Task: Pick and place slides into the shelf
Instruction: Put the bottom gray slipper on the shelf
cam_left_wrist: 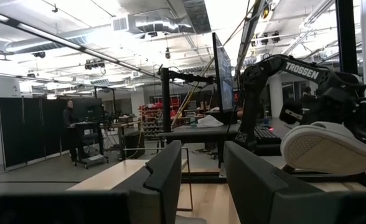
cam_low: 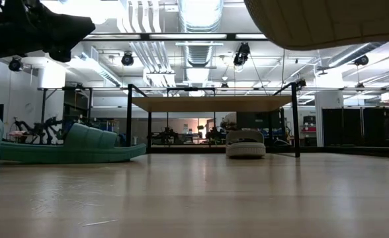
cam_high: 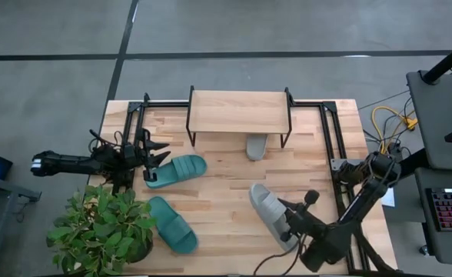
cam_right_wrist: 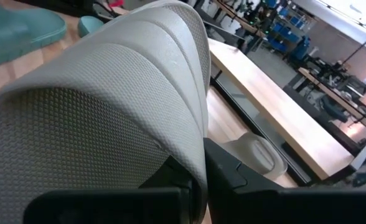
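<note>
High view: plant (cam_high: 103, 227) beside teal slide (cam_high: 172, 224).

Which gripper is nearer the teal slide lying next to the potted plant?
Left. The left gripper hovers open just beyond the plant, a short way from that teal slide. The right gripper is across the table, shut on a grey slide.

Right gripper (cam_high: 287, 223) clamped, left gripper (cam_high: 158, 156) parted.
</note>
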You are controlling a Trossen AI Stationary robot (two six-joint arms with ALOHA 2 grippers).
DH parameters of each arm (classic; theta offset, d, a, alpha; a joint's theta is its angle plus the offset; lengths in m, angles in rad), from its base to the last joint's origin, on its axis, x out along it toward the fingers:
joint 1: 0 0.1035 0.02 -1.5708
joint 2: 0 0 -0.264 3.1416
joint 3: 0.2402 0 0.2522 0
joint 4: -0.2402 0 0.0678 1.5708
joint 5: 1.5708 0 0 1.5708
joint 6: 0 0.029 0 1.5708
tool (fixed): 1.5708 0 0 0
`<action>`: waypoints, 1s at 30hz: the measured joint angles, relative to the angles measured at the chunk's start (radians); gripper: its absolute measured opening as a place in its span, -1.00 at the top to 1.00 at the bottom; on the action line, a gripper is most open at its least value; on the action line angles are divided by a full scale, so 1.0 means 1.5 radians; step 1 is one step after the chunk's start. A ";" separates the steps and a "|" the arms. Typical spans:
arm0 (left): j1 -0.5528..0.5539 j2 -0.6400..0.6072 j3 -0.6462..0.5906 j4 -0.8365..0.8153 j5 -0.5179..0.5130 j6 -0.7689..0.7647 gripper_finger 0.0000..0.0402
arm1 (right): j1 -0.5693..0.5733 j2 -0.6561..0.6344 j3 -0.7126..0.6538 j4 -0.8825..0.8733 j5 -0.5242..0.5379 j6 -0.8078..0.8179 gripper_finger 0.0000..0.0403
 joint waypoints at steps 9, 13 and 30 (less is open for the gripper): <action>0.000 0.001 0.000 0.000 0.000 0.000 0.47 | 0.015 0.000 0.058 0.000 -0.001 -0.040 0.95; 0.000 0.003 0.000 0.000 0.000 0.000 0.47 | 0.017 -0.003 0.096 0.001 -0.005 -0.057 0.95; 0.000 0.006 0.000 0.000 0.000 0.000 0.47 | 0.017 -0.024 0.182 0.004 -0.061 -0.102 0.95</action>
